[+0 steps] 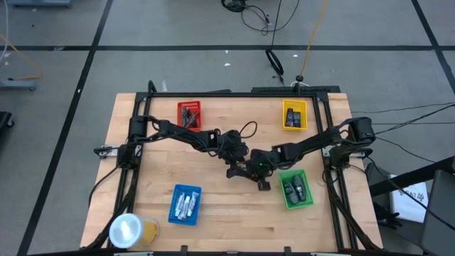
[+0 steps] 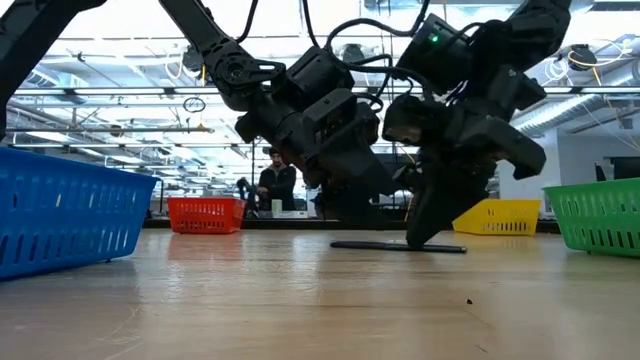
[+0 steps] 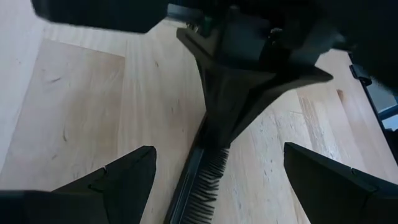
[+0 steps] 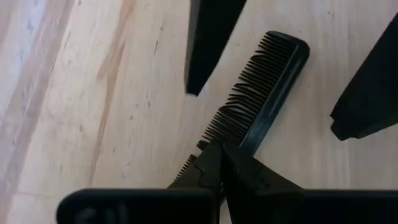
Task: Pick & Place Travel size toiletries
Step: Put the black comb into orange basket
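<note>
Comb (image 4: 267, 93), black and flat on the table (image 1: 213, 192) just right of centre in the high view, is touched nearer its middle by the right gripper (image 4: 219, 163), fingers pressed together on top of it, presumably to lift it. Facing it, the left gripper (image 3: 214, 180) hovers with fingers (image 3: 127, 177) spread astride one end. Beyond stand the green tray (image 1: 295, 189), just right, and the blue tray (image 1: 185, 205) at lower left.

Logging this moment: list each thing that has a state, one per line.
black comb: flat on the table, touched nearer its middle
right hand: shut, on top of the comb
left hand: open, straddling the comb
green tray: holds dark items
blue tray: holds white tubes
</note>
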